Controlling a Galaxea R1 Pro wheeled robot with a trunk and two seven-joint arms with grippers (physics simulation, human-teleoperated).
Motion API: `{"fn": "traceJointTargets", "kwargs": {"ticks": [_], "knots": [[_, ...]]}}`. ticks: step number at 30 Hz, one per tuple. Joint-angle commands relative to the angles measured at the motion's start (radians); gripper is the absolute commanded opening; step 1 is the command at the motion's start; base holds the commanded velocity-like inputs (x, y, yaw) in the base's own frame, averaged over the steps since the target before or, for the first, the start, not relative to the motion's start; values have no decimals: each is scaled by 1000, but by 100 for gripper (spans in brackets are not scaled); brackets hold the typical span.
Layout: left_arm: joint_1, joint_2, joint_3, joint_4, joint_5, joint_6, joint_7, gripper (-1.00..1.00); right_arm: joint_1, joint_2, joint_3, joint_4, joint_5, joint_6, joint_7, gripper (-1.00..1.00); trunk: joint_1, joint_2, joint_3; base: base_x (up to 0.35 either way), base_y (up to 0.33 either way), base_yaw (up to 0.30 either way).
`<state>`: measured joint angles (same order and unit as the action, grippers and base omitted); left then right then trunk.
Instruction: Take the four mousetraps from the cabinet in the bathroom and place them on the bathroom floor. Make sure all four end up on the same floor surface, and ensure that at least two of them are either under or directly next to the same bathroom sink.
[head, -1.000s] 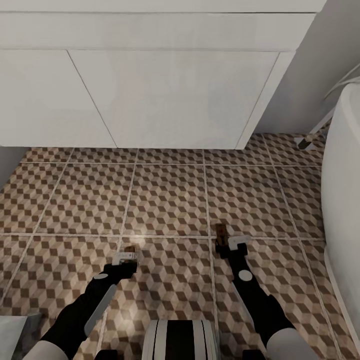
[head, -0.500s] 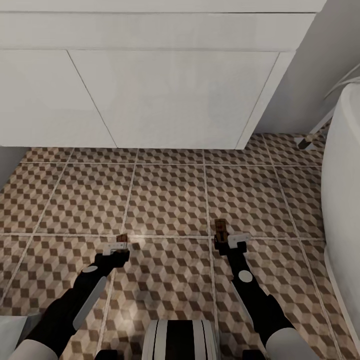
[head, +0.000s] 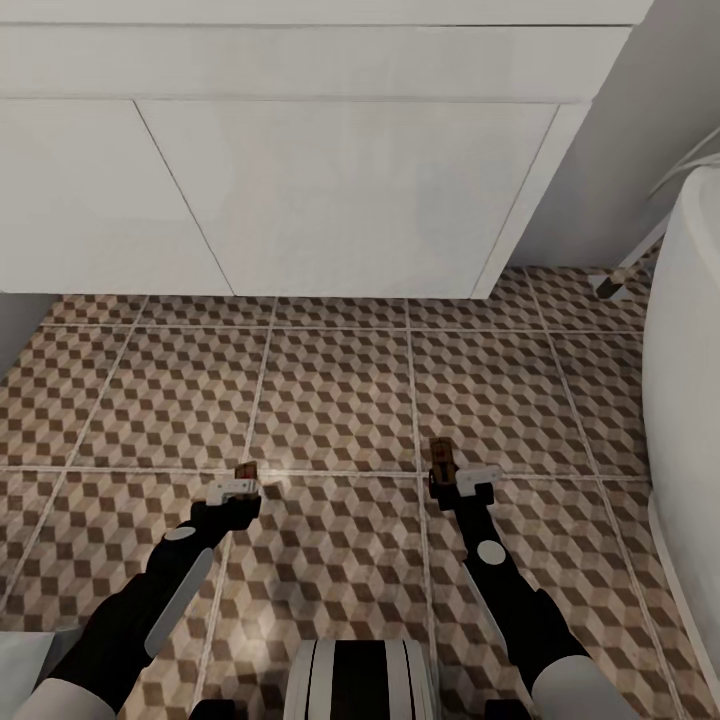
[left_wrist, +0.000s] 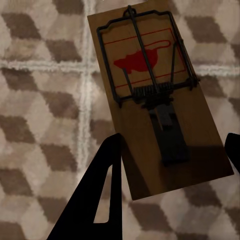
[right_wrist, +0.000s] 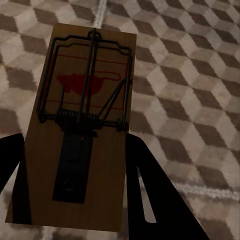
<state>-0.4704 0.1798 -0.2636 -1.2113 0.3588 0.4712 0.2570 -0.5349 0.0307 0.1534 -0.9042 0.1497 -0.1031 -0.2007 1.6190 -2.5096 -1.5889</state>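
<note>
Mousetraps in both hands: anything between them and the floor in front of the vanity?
Nothing visible. The left hand holds one mousetrap and the right hand the other mousetrap, both low over the patterned floor. The tiles up to the white vanity are bare; the bathtub stands off to the right.

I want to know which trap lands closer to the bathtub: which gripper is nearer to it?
Right. The right gripper is closer to the bathtub at the floor's right edge; the left gripper is farther across the tiles.
</note>
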Motion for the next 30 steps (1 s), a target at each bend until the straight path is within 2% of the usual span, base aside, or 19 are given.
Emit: {"fn": "traceJointTargets", "kwargs": {"ticks": [1, 5, 9, 11, 23, 30], "knots": [[-1, 1, -3, -3, 9, 3, 8, -100, 0, 0, 2, 1, 5, -1, -5, -100, 0, 0, -1, 0, 0, 0], [-1, 1, -2, -49, 9, 16, 8, -100, 0, -1, 2, 1, 5, -1, -5, -100, 0, 0, -1, 0, 0, 0], [-1, 1, 1, -186, 0, 147, 10, -100, 0, 0, 2, 1, 5, -1, -5, -100, 0, 0, -1, 0, 0, 0], [-1, 1, 2, -206, -12, 165, 10, -100, 0, 0, 2, 1, 5, -1, -6, -100, 0, 0, -1, 0, 0, 0], [-1, 2, -2, -212, -25, 178, 8, -100, 0, 0, 2, 1, 5, 0, -6, -100, 0, 0, -1, 0, 0, 0], [-1, 3, -2, -215, -27, 178, 8, -100, 0, 0, 2, 1, 7, -1, -7, -100, 0, 0, -10, 0, 0, 0]]}}
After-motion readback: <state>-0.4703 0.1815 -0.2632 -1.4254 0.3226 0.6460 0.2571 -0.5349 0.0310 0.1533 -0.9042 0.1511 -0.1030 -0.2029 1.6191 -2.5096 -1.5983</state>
